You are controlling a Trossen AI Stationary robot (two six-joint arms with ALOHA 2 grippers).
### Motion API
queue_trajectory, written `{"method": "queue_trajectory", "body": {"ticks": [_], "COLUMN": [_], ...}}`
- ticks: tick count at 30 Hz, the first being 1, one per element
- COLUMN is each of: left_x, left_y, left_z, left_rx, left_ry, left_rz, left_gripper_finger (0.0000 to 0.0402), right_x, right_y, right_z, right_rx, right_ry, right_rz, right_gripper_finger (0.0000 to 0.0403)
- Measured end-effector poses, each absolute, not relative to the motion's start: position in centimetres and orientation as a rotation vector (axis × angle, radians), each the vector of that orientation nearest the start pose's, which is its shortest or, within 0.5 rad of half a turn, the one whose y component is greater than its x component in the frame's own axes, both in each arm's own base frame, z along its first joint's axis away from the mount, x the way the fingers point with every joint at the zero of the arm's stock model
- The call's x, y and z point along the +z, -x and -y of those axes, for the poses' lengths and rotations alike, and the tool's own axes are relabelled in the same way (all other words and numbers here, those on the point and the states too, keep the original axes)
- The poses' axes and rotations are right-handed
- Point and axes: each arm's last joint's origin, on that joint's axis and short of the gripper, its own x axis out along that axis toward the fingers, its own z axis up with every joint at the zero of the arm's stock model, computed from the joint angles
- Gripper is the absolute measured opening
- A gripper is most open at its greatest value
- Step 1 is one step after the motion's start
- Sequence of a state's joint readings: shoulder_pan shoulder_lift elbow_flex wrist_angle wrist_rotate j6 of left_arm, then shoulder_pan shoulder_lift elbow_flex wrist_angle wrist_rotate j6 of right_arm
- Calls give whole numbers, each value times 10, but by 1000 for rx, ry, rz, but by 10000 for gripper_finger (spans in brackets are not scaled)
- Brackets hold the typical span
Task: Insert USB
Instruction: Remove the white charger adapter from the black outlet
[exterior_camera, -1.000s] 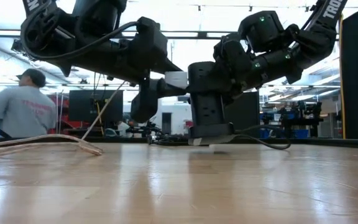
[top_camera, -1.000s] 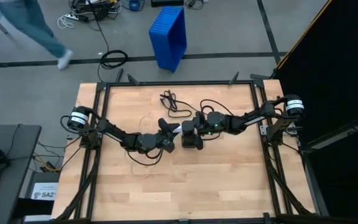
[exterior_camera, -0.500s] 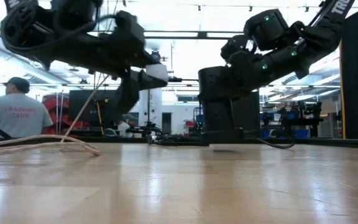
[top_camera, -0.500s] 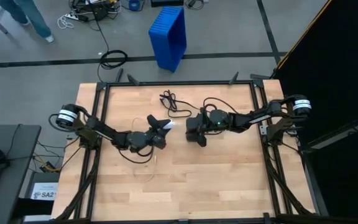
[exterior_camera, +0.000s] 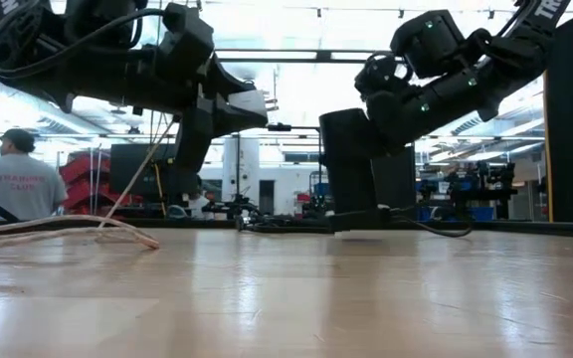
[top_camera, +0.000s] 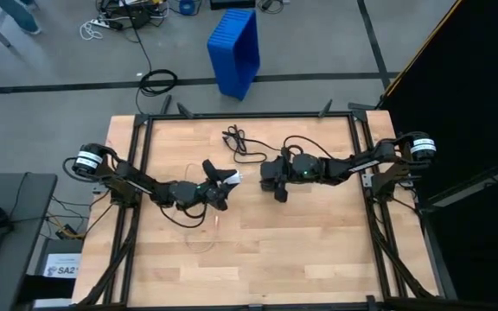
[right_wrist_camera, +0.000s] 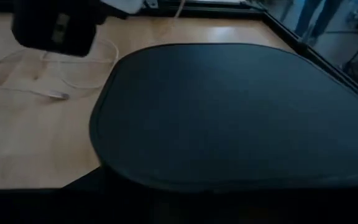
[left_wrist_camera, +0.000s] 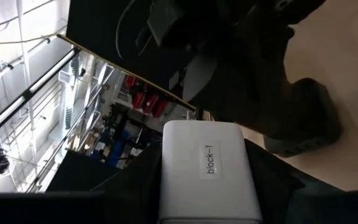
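My left gripper (top_camera: 223,182) is shut on a white block (top_camera: 231,178) labelled "block-1" (left_wrist_camera: 207,172) and holds it above the table's middle. My right gripper (top_camera: 274,179) is a short way to its right, shut on a black box (exterior_camera: 352,164). This box fills the right wrist view as a dark rounded slab (right_wrist_camera: 229,112). The white block and the black box are apart. A thin white cable (top_camera: 202,212) lies slack on the wood under the left arm. My left gripper pinches the white block (left_wrist_camera: 191,186) between its two fingers, one on each long side. The block's free end (exterior_camera: 254,102) sticks out toward the right arm, and the block is lifted clear of the table. My right gripper holds the black box by its upper part (exterior_camera: 358,121), coming from above and from the table's right. The box leans slightly, with its lower end (exterior_camera: 356,213) at the table top. The gripper's own body hides the fingers' place on it.
A black cable (top_camera: 241,142) lies coiled near the far edge and runs toward the right gripper. The white cable (exterior_camera: 68,227) trails across the left half. A blue bin (top_camera: 235,50) stands on the floor beyond the table. A person (exterior_camera: 13,179) is in the room behind.
My left gripper has drawn back toward the table's left edge, taking the white block with it. The block was right up against the black box and now stands apart from it. My right gripper has shifted slightly right, and the black box has gone from upright to slightly tilted.
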State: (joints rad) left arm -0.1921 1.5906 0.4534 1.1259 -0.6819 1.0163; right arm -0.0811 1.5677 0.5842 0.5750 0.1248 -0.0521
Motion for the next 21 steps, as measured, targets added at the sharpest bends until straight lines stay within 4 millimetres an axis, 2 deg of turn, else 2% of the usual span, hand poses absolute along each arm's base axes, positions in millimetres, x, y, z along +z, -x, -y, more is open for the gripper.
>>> {"method": "queue_trajectory", "body": {"ticks": [2, 7, 10, 15, 21], "left_x": [169, 169, 169, 169, 168], "left_y": [-271, -271, -271, -271, -271], "left_z": [34, 34, 34, 34, 34], "left_rx": [441, 435, 435, 434, 431], "left_ry": [-999, -997, -991, -990, -993], "left_rz": [-258, -254, -253, -254, -260], "left_gripper_finger": [154, 154, 154, 154, 154], "right_x": [157, 157, 156, 158, 194], "right_y": [-292, -291, -291, -288, -272], "right_z": [27, 28, 28, 28, 22], "right_rx": [-202, -217, -223, -244, -238], "right_ry": [42, -5, -8, -6, -13], "right_rz": [-425, -429, -437, -450, -382], "right_gripper_finger": [234, 319, 351, 367, 359]}}
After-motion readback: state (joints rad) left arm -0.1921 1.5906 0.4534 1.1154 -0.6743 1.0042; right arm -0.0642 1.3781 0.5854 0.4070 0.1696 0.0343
